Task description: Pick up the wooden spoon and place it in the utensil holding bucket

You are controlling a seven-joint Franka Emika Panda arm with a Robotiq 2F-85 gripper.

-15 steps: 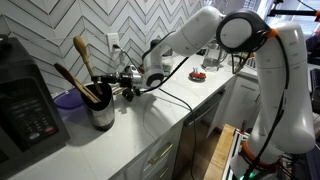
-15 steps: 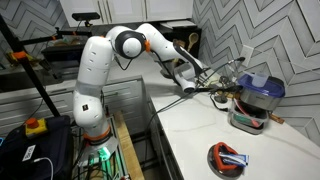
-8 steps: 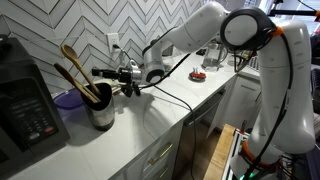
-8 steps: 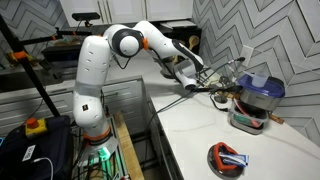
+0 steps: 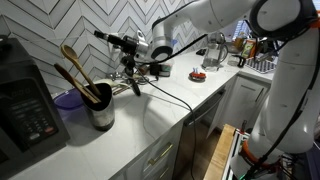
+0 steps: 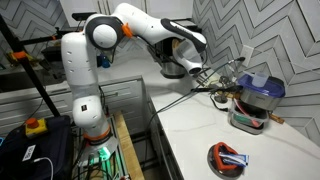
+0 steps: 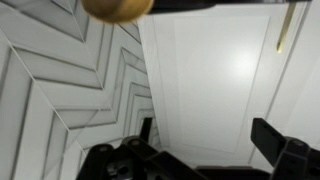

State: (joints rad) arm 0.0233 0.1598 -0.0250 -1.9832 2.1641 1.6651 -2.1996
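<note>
The wooden spoon stands in the dark utensil bucket, leaning left among other wooden utensils. Nothing grips it. My gripper hangs above and to the right of the bucket with its fingers pointing left, well clear of the utensils. In the wrist view the gripper is open, with only white cabinet door and tiled wall between its two dark fingers. A tan spoon head shows at the top edge of that view. In an exterior view the gripper is raised near the tiled wall.
A black appliance stands left of the bucket, with a purple bowl behind it. A small red item lies further along the counter. A blue-lidded container and a red-rimmed dish sit on the counter.
The gripper has opened and let go of the wooden spoon, which tipped left into the bucket. The arm has since risen up and away from the bucket.
</note>
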